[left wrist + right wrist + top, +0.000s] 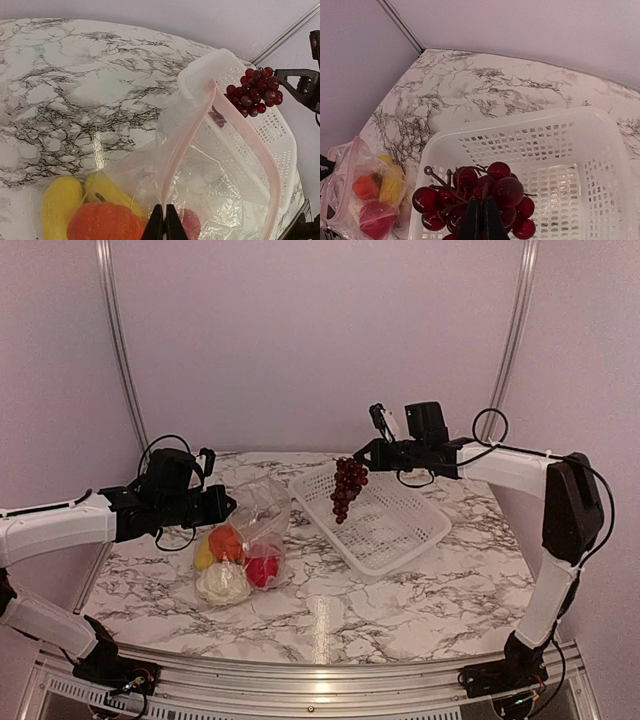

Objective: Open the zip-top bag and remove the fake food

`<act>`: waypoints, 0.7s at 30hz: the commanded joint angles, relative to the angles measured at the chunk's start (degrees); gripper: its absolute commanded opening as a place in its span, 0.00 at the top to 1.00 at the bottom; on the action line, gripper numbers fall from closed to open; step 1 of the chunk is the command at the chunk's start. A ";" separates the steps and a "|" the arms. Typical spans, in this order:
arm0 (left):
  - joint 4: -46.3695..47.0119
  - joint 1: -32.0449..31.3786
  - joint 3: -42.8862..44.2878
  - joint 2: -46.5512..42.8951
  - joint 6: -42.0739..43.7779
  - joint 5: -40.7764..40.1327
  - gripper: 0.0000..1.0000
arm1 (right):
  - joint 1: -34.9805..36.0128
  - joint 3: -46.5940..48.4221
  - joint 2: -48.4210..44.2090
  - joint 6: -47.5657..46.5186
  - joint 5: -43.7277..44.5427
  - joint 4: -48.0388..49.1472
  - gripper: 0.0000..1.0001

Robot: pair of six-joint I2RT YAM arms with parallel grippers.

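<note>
While our left gripper (pixel 164 223) is pinching the zip-top bag (pixel 262 512) at its pink zip strip, fingers closed on the plastic, we are holding the bag's mouth up off the marble table (pixel 400 610). Our right gripper (pixel 481 220) is clamping shut on the grape bunch (pixel 490 195), dangling it over the white basket (pixel 400 530). More fake food (pixel 226 542), orange, yellow, red and cream, is lying inside the bag; crinkled plastic is blurring its shapes, and the right wrist view is cutting off the grapes' lower edge.

grape bunch (pixel 487 200) pinched by end effector (pixel 481 220), above basket (pixel 580 145)
</note>
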 commanded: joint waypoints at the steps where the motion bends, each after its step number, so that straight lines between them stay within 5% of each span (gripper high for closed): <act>1: -1.04 0.48 1.70 0.86 0.65 0.22 1.00 | -1.00 -0.45 2.27 -3.80 4.96 -0.84 1.00; 19: -2.24 0.67 3.64 2.49 2.35 0.36 1.00 | -13.60 -5.09 4.76 -11.15 13.75 -5.51 1.00; 21: -2.46 0.75 3.95 2.83 2.62 0.35 1.00 | -13.97 -4.58 4.76 -11.91 13.09 -6.18 0.94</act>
